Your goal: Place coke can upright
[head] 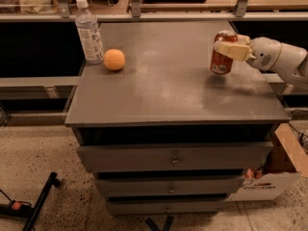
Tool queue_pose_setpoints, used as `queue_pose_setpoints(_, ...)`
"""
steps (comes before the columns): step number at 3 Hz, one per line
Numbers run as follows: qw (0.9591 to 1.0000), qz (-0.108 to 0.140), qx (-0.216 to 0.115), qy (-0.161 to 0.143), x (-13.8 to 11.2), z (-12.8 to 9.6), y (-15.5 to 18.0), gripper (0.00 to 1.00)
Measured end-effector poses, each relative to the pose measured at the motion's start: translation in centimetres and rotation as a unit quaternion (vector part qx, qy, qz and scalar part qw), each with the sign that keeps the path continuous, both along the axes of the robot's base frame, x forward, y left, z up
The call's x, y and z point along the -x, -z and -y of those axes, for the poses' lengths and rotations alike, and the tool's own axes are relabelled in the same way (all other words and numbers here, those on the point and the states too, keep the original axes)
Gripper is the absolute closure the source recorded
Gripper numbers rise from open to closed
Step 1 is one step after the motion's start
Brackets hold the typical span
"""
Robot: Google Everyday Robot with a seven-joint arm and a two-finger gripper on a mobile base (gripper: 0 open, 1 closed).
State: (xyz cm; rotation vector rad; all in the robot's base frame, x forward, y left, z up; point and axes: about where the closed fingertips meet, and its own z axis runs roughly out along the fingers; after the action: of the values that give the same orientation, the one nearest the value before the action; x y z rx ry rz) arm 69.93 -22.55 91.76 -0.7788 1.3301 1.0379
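The coke can is red-orange with a silver top. It stands upright at the right side of the grey cabinet top, at or just above the surface. My gripper comes in from the right on a white arm. Its pale fingers are shut on the can's upper half.
A clear plastic water bottle stands at the back left of the top. A round orange fruit lies beside it. The cabinet has several drawers below. A cardboard box sits on the floor at the right.
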Motion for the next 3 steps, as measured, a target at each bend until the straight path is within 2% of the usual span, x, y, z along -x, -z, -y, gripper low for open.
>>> queue_pose_setpoints(1,0.9998,0.018,0.005,0.007,-0.03,0.73,1.02,1.00)
queue_pose_setpoints(2,0.9993,0.035,0.012,0.008,0.22,1.09,1.28,0.82)
queue_pose_setpoints(3,0.9988,0.046,0.017,0.006,0.41,1.23,1.55,0.58)
